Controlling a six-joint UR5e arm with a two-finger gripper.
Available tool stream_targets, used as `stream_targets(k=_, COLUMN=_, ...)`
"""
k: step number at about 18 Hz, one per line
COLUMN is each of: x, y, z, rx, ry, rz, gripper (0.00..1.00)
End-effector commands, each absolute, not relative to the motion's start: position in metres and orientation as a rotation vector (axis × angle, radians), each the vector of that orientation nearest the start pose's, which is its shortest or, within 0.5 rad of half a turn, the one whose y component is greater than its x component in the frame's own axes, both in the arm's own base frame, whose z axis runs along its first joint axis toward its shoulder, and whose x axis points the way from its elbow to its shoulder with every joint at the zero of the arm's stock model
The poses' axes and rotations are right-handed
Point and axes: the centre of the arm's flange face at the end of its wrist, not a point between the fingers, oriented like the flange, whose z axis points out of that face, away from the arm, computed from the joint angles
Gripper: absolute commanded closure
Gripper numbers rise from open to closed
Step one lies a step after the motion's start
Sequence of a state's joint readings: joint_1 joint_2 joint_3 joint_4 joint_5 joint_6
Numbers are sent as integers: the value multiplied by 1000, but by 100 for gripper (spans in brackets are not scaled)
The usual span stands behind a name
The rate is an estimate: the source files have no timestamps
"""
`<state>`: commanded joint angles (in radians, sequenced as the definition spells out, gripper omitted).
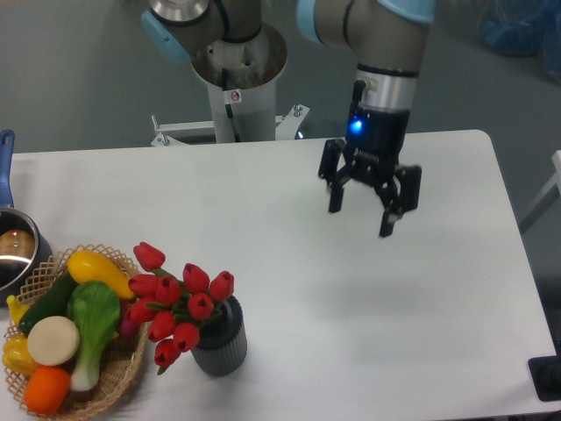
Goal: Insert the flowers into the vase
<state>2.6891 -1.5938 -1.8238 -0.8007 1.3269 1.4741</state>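
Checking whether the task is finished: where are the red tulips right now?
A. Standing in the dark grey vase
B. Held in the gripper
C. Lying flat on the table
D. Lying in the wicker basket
A: the flowers stand in the vase, while the gripper hangs open and empty.
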Motion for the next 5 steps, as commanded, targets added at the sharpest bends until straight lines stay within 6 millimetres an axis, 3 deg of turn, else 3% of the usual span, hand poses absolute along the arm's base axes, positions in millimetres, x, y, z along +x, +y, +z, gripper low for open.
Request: stream_targets(k=5, x=-395, y=367, z=444, rx=-2666, ry=566, rz=570, gripper=0)
